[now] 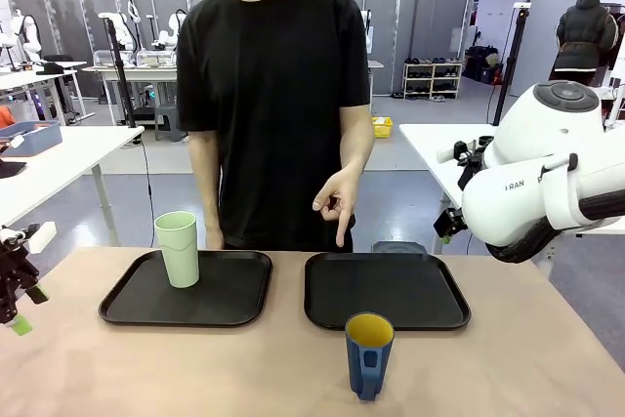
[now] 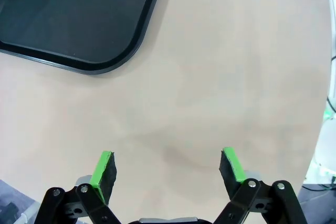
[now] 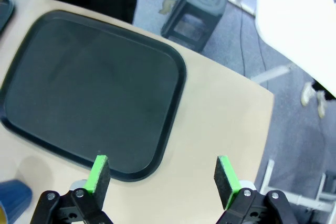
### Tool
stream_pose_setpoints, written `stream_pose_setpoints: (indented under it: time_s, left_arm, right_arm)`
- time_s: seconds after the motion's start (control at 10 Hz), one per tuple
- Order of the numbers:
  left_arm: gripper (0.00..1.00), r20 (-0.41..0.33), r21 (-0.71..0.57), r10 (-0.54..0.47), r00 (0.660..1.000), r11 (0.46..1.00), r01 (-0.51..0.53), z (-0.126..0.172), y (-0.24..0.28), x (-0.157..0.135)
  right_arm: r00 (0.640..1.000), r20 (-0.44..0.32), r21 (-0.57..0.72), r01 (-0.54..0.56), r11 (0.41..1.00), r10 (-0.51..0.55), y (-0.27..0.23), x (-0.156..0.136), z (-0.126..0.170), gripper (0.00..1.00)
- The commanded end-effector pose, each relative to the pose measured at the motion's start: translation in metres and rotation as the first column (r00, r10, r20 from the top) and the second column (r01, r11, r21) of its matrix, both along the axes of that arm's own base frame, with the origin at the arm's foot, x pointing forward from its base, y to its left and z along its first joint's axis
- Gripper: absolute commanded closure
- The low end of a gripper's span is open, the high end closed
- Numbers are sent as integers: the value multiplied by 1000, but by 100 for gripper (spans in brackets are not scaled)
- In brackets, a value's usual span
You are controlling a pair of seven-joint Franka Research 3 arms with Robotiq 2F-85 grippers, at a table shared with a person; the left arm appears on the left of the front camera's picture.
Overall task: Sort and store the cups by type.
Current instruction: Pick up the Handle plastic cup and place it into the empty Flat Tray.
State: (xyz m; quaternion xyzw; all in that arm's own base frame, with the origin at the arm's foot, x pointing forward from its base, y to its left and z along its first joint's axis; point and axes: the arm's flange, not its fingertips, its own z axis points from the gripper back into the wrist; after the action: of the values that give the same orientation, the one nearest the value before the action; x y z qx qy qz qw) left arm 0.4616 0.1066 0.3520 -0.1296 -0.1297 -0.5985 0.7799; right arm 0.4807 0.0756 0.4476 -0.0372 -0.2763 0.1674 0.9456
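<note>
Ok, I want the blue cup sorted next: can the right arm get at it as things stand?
Probably yes. The right gripper is open above the right-hand edge of the right tray, and the blue cup stands upright on bare table just in front of that tray, with nothing around it.

Left tray (image 1: 234, 305) and right tray (image 1: 415, 292) sat side by side on the table (image 1: 244, 373) — tall tumbler (image 1: 178, 249) stood on the left one. Handled cup (image 1: 368, 354) was on the table itself, just in front of the right tray, robot's side.

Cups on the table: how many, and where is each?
2. The pale green tumbler stands on the left tray; the dark blue cup stands on the table, just in front of the right tray.
</note>
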Motion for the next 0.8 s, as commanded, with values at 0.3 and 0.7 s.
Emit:
stream_pose_setpoints:
  time_s: [0.3,0.7]
  left_arm:
    - [0,20,-9,-10,1000,1000,10,1,1,2]
    - [0,20,-9,-10,1000,1000,10,1,1,2]
  right_arm:
    - [867,-209,-263,-496,828,453,-26,-49,25,0]
    - [622,-374,-334,-782,526,688,-44,-56,13,0]
